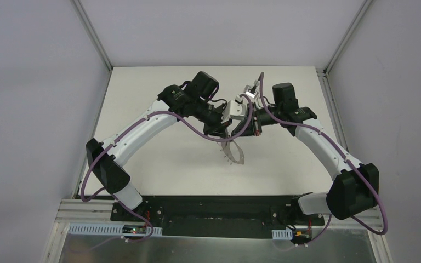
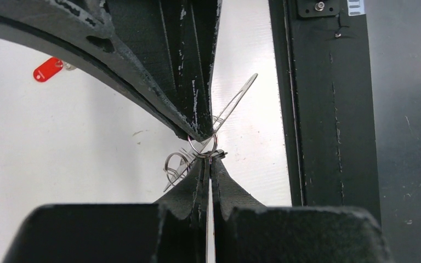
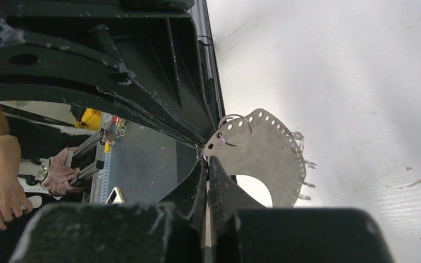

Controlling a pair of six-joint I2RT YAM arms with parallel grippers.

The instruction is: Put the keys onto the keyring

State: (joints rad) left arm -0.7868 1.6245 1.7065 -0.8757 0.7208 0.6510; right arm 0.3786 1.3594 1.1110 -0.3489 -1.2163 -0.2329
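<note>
The keyring (image 3: 268, 159), a thin grey plate with holes and small wire loops on its outer edge, hangs above the white table (image 1: 170, 164) between both arms. In the top view the keyring (image 1: 233, 152) shows below the two wrists. My right gripper (image 3: 207, 159) is shut on the plate's corner. My left gripper (image 2: 211, 155) is shut, pinching a small wire ring (image 2: 204, 145) that sits at that same corner. The two sets of tips almost touch. One key with a red head (image 2: 46, 69) lies flat on the table, well away from both grippers.
The black base rail (image 2: 318, 109) runs along the table's near edge. Beyond that edge a person's hands (image 3: 5, 192) and some equipment show. Grey walls enclose the table on three sides.
</note>
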